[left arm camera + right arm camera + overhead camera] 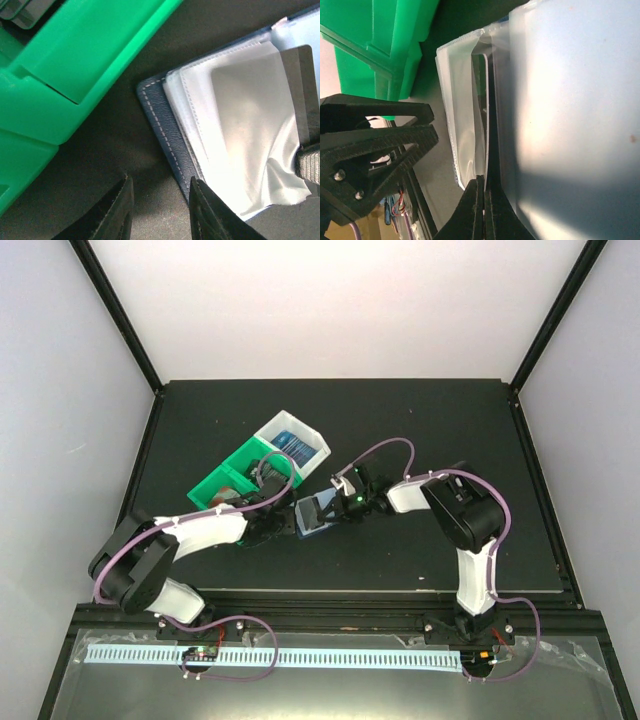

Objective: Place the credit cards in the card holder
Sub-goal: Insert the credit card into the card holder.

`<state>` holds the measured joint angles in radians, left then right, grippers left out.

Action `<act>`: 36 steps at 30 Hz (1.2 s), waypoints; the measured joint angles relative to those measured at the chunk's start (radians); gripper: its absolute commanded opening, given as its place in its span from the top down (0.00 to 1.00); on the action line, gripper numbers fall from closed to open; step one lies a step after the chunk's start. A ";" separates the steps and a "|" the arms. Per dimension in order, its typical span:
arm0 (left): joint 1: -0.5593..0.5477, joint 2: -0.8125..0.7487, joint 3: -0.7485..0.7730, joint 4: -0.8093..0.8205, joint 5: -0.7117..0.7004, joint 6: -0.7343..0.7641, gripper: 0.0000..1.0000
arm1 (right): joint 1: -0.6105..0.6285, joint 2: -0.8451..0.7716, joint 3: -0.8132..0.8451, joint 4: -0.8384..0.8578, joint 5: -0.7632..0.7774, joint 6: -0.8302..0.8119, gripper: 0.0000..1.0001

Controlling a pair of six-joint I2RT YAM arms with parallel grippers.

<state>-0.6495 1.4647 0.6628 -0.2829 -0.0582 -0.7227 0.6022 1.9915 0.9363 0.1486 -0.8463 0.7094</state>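
The card holder lies open on the dark table, its clear sleeves facing up. In the left wrist view its dark blue stitched edge and pale sleeves show. My right gripper is shut on a thin dark card, seen edge-on, whose far end is inside a clear sleeve; the card also shows in the left wrist view. My left gripper is open and empty, low over the table at the holder's left corner, with its right finger at the holder's edge. More cards, blue, lie in the bin's white compartment.
The green-and-white bin stands just behind and left of the card holder, close to my left gripper; its green wall fills the upper left of the left wrist view. The left gripper's frame shows at the left of the right wrist view.
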 measured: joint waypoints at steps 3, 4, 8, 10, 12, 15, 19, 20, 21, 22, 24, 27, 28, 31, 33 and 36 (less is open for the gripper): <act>0.000 -0.006 0.000 -0.001 -0.013 -0.010 0.72 | -0.013 -0.002 0.012 -0.045 -0.009 -0.032 0.99; 0.000 -0.006 0.000 -0.001 -0.016 -0.012 0.73 | -0.015 -0.002 0.018 -0.061 -0.013 -0.042 0.99; 0.000 -0.005 0.000 -0.002 -0.021 -0.014 0.75 | -0.016 -0.002 0.044 -0.113 -0.025 -0.078 0.99; 0.000 -0.003 0.000 -0.001 -0.021 -0.014 0.76 | -0.016 0.002 0.061 -0.142 -0.028 -0.095 0.99; 0.000 0.002 0.000 0.000 -0.021 -0.014 0.77 | -0.016 0.006 0.074 -0.163 -0.029 -0.107 0.99; 0.000 0.019 0.000 -0.001 -0.020 -0.014 0.79 | -0.016 0.017 0.101 -0.198 -0.031 -0.127 0.99; 0.000 0.026 0.000 0.003 -0.020 -0.014 0.80 | -0.016 0.031 0.130 -0.233 -0.031 -0.153 0.99; 0.000 0.027 0.000 0.003 -0.021 -0.014 0.80 | -0.016 0.035 0.137 -0.240 -0.031 -0.158 0.98; 0.000 0.028 0.000 0.005 -0.021 -0.014 0.80 | -0.016 0.040 0.146 -0.249 -0.032 -0.165 0.98; 0.000 0.029 0.000 0.005 -0.020 -0.014 0.81 | -0.016 0.043 0.153 -0.255 -0.032 -0.171 0.98; 0.000 0.031 0.001 0.009 -0.020 -0.013 0.81 | -0.014 0.053 0.169 -0.270 -0.034 -0.182 0.98; 0.000 0.039 0.005 0.018 -0.020 -0.012 0.81 | -0.009 0.068 0.194 -0.289 -0.033 -0.200 0.97; 0.000 0.041 0.006 0.019 -0.020 -0.011 0.82 | -0.008 0.070 0.198 -0.293 -0.032 -0.204 0.97; 0.000 0.046 0.009 0.021 -0.020 -0.009 0.83 | -0.004 0.071 0.211 -0.309 -0.024 -0.217 0.96; 0.000 0.049 0.011 0.022 -0.020 -0.007 0.83 | -0.002 0.071 0.214 -0.311 -0.012 -0.222 0.93; 0.000 0.050 0.012 0.022 -0.020 -0.003 0.82 | 0.002 0.062 0.208 -0.310 0.016 -0.225 0.86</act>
<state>-0.6491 1.5143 0.6750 -0.2611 -0.0784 -0.7258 0.6037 2.0533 1.1442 -0.1612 -0.8303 0.4839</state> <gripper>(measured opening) 0.176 0.079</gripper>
